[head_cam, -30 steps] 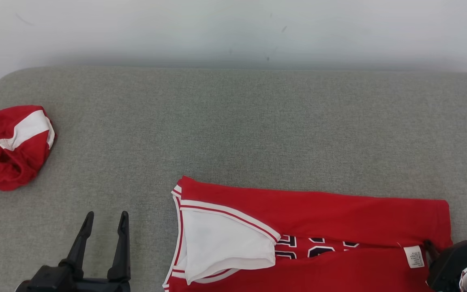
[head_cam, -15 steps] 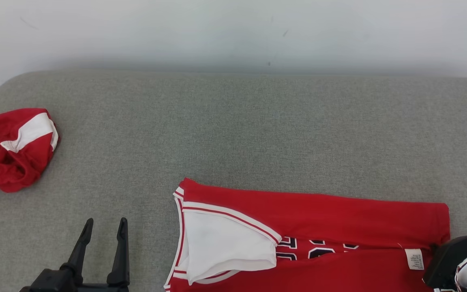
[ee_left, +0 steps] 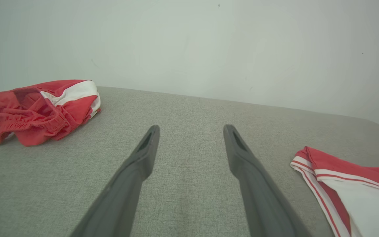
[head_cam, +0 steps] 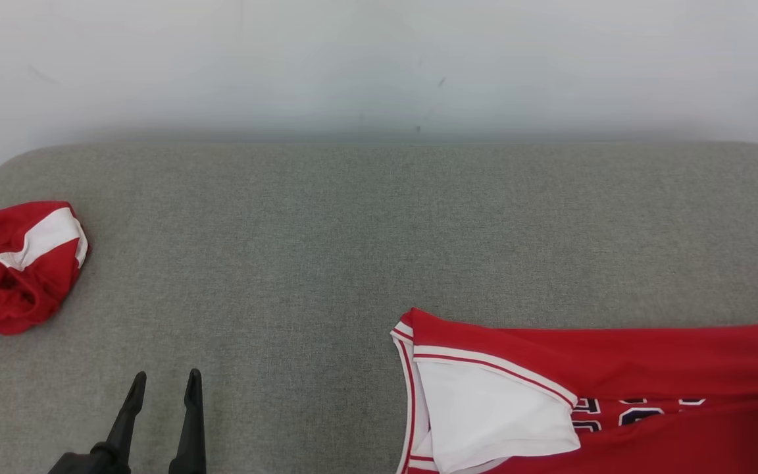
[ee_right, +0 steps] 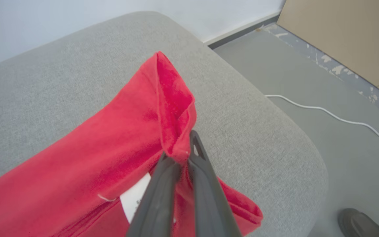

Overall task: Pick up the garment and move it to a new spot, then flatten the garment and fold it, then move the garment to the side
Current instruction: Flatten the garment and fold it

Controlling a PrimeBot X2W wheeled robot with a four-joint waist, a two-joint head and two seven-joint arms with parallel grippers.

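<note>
While mostly on cushion (ee_right: 44, 72), garment (ee_right: 110, 144) hem pinched in R pincer (ee_right: 179, 146).

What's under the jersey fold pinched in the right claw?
A white label peeks out beneath the red jersey fold in the right claw, mostly covered by cloth and fingers; grey cushion lies below.

White cable (ee_right: 308, 107), shoe (ee_right: 360, 223) on floor (ee_right: 275, 65)
</note>
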